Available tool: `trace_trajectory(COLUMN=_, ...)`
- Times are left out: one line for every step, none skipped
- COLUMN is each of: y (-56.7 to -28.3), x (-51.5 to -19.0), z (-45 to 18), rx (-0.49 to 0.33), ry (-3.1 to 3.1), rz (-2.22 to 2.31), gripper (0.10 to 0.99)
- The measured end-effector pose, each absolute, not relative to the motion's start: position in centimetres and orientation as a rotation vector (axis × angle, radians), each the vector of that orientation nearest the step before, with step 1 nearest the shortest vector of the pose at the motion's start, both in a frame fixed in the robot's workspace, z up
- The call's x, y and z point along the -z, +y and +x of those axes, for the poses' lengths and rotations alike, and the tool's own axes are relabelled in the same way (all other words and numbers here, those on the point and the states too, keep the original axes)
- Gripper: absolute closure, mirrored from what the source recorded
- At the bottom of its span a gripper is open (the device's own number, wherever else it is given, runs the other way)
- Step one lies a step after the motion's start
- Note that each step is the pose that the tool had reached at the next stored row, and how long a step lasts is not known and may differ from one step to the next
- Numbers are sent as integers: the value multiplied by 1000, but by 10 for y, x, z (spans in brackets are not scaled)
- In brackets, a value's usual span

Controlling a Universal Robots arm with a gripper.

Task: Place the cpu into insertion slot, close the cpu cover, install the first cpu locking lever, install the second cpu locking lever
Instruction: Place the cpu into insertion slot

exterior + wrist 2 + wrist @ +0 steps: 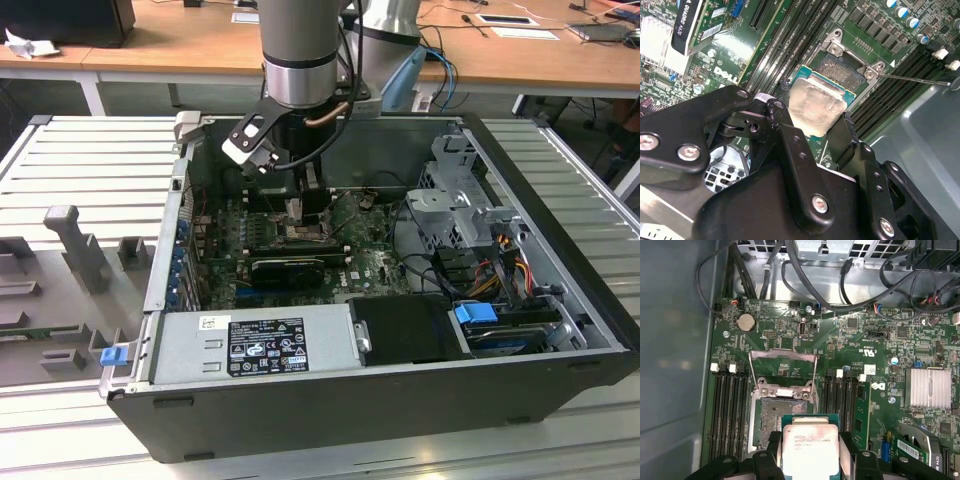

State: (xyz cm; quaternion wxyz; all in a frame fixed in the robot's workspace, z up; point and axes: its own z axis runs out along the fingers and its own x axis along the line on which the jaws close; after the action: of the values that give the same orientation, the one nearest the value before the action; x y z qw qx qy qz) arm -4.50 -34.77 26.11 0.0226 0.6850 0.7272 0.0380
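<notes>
Silvery cpu [810, 447] in the tight pinch of the tool [810, 461], just above the insertion slot [777, 412].

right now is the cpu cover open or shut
Open. In the first wrist view the cpu cover stands flipped back from the insertion slot, whose contact field lies bare; the gripper holds the cpu close by.

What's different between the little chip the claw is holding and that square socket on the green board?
The cpu has a pale silvery top; the slot is dark grey with a metal rim. The cpu is clamped in the gripper, not yet seated; the slot sits fixed in the board, uncovered and empty. Both are square and close in size, the slot looking slightly larger.
</notes>
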Motion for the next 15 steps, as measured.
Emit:
trace_trajectory(y=-348, x=-261, z=-45, rx=-117, ry=2252, rz=2121, gripper=545)
trace_trajectory(y=-348, x=-261, z=-45, rx=-117, ry=2252, rz=2121, gripper=545)
trace_trajectory(y=-348, x=-261, z=-45, rx=-117, ry=2252, rz=2121, gripper=545)
trace_trajectory(y=-348, x=-260, z=-45, rx=-118, ry=2252, rz=2122, gripper=545)
trace_trajectory(y=-347, x=-259, z=-45, rx=-118, ry=2253, rz=2121, gripper=545)
trace_trajectory(y=-347, x=-257, z=-45, rx=-118, ry=2253, rz=2121, gripper=545)
trace_trajectory(y=-347, x=-257, z=-45, rx=-118, ry=2251, rz=2122, gripper=545)
trace_trajectory(y=-347, x=-256, z=-45, rx=-117, ry=2243, rz=2131, gripper=545)
trace_trajectory(y=-347, x=-256, z=-45, rx=-117, ry=2220, rz=2154, gripper=545)
trace_trajectory(y=-347, x=-255, z=-45, rx=-116, ry=2194, rz=2179, gripper=545)
trace_trajectory(y=-347, x=-255, z=-45, rx=-115, ry=2175, rz=2197, gripper=545)
trace_trajectory(y=-346, x=-254, z=-45, rx=-115, ry=2169, rz=2203, gripper=545)
trace_trajectory(y=-346, x=-254, z=-45, rx=-115, ry=2168, rz=2203, gripper=545)
trace_trajectory(y=-346, x=-253, z=-45, rx=-115, ry=2168, rz=2203, gripper=545)
trace_trajectory(y=-346, x=-252, z=-46, rx=-115, ry=2168, rz=2203, gripper=545)
